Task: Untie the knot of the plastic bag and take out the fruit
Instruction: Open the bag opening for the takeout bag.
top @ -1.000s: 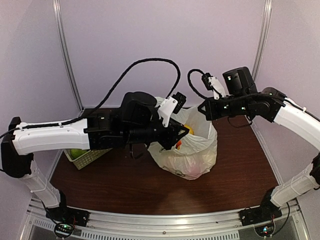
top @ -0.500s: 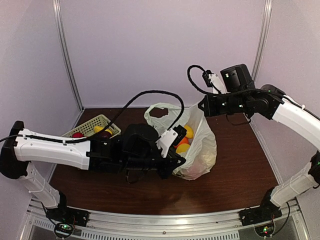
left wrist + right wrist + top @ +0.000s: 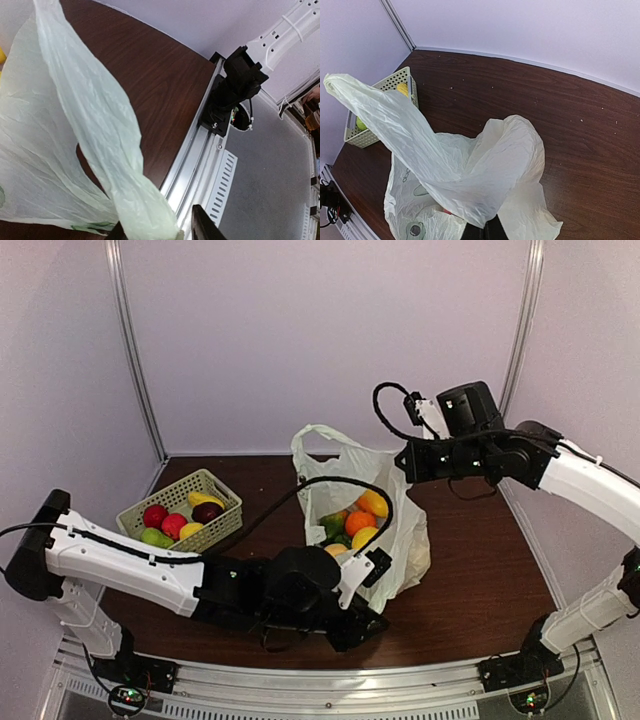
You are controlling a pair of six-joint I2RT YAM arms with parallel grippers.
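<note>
Plastic bag [image 3: 405, 532]: mid-table, mouth open, stretched between both arms.
Fruit [image 3: 358, 522]: orange, yellow and green pieces inside the bag.
Left gripper [image 3: 159, 231]: low at the near side, partly open around a taut strip of bag; fingers barely visible.
Right gripper [image 3: 482, 232]: raised behind, clamped on the bag's far edge.
Basket [image 3: 213, 532]: far left, holding other fruit.

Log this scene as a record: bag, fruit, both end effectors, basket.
bag: on table, mouth open, handles untied and apart
fruit: orange, yellow, green pieces inside bag
left end effector: partly open around a stretched strip of bag
right end effector: shut on bag's raised right side
basket: left of bag, holds red, yellow, green, dark pieces
</note>
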